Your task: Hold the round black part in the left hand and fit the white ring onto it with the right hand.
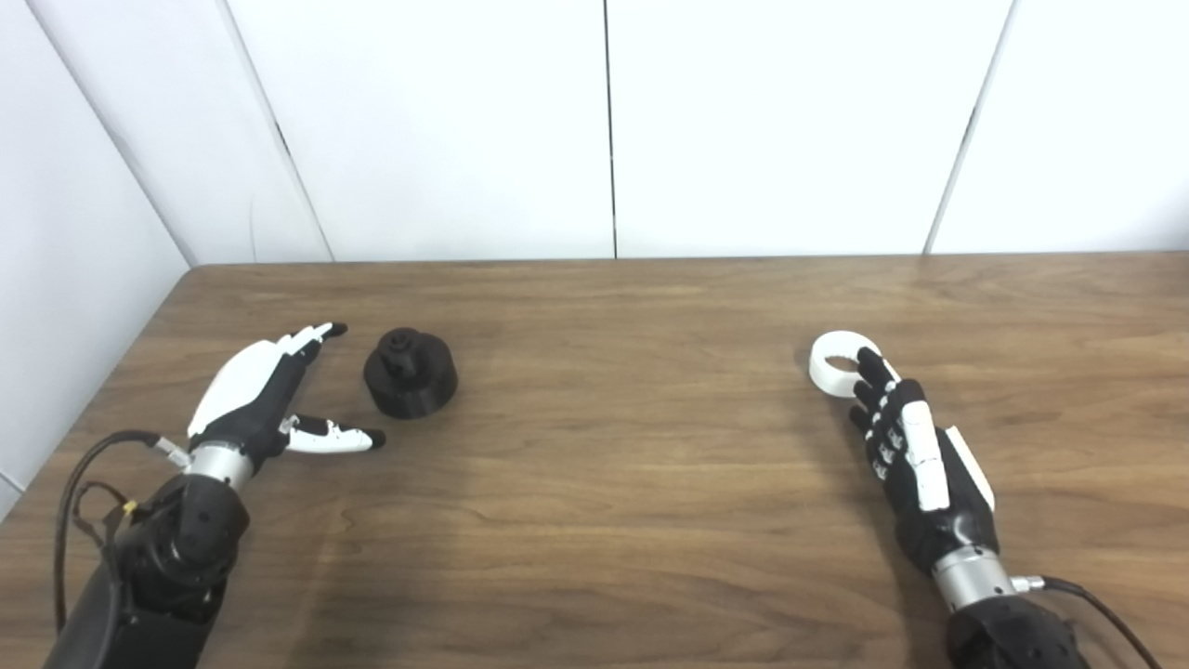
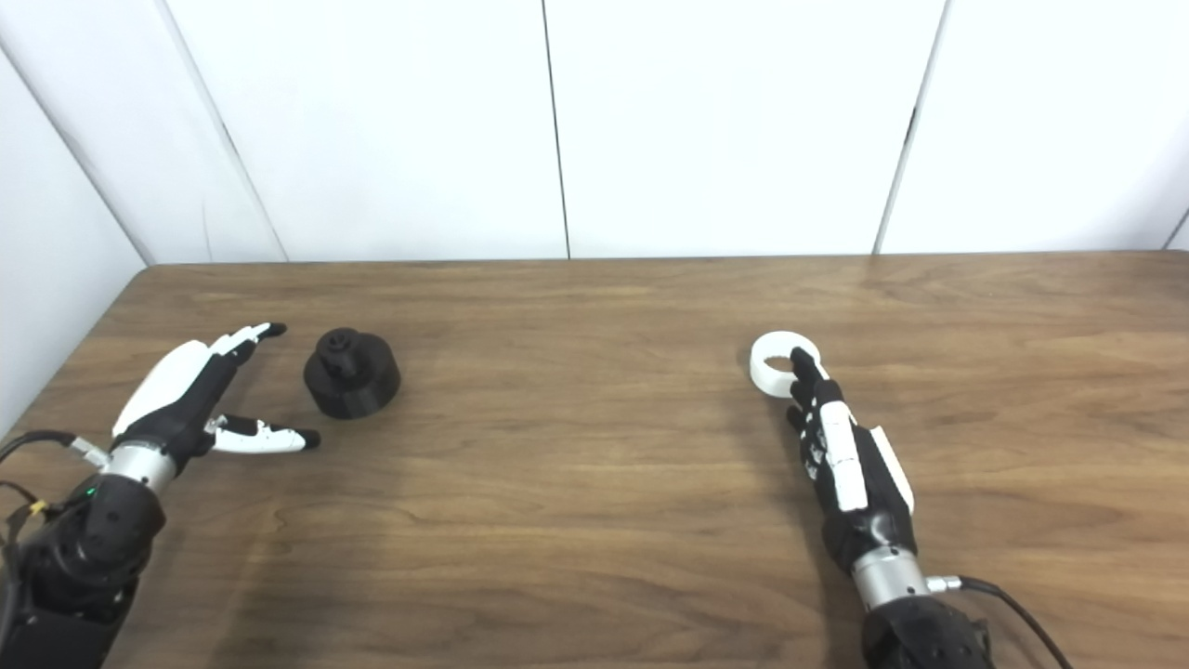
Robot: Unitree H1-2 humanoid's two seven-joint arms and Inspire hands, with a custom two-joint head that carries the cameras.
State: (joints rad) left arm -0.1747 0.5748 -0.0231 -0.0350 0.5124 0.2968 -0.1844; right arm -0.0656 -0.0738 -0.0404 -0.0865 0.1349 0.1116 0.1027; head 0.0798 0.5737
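Note:
The round black part (image 1: 410, 373), a squat disc with a small knob on top, stands on the wooden table (image 1: 632, 446) at the left. My left hand (image 1: 265, 390) lies just to its left, open, thumb spread toward the part without touching it. At the right, the white ring (image 1: 839, 363) lies flat on the table. My right hand (image 1: 906, 437) reaches up to it from the near side; its fingertips overlap the ring's near rim. The fingers are extended together and hold nothing.
White wall panels (image 1: 608, 130) rise right behind the table's far edge, and another wall (image 1: 65, 242) runs along its left edge. Cables (image 1: 84, 474) trail from both wrists near the front edge.

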